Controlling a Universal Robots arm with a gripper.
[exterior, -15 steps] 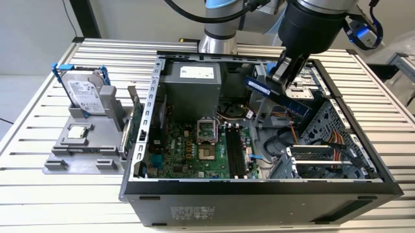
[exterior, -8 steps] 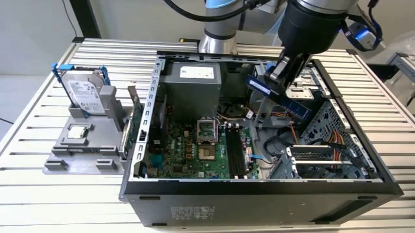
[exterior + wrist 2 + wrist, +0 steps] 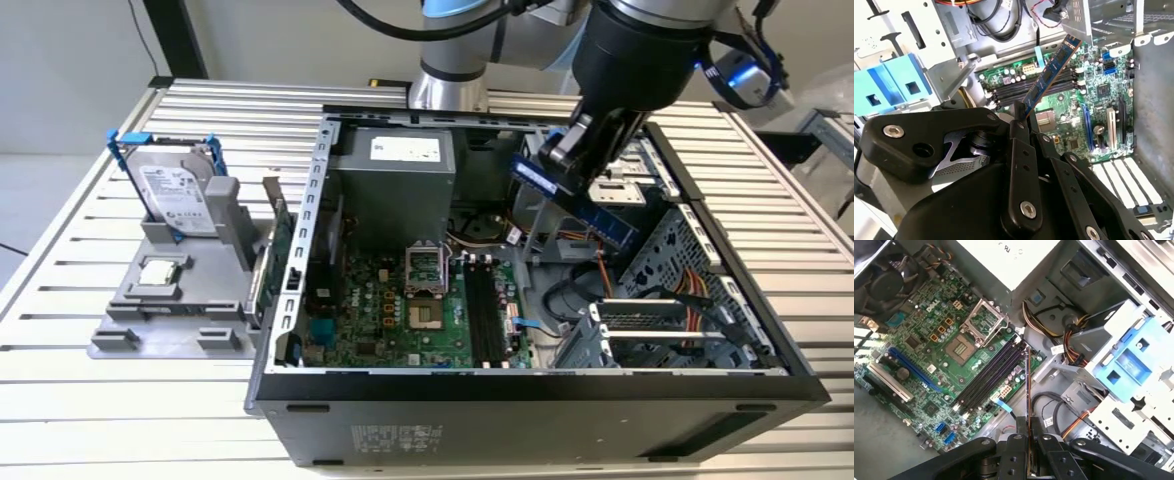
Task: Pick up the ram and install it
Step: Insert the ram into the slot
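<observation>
Black gripper [image 3: 1019, 114] fingers clamp the middle of the ram [image 3: 1052, 74], a slim dark-blue stick tilted above the open case's [image 3: 534, 400] motherboard [image 3: 1099, 90]. In the first wrist view it appears edge-on, its tip near the black slots [image 3: 989, 375].

The ram's [image 3: 1050, 75] held middle hides between the fingers [image 3: 1023, 116]; the exterior view's top crops the arm [image 3: 641, 50].
</observation>
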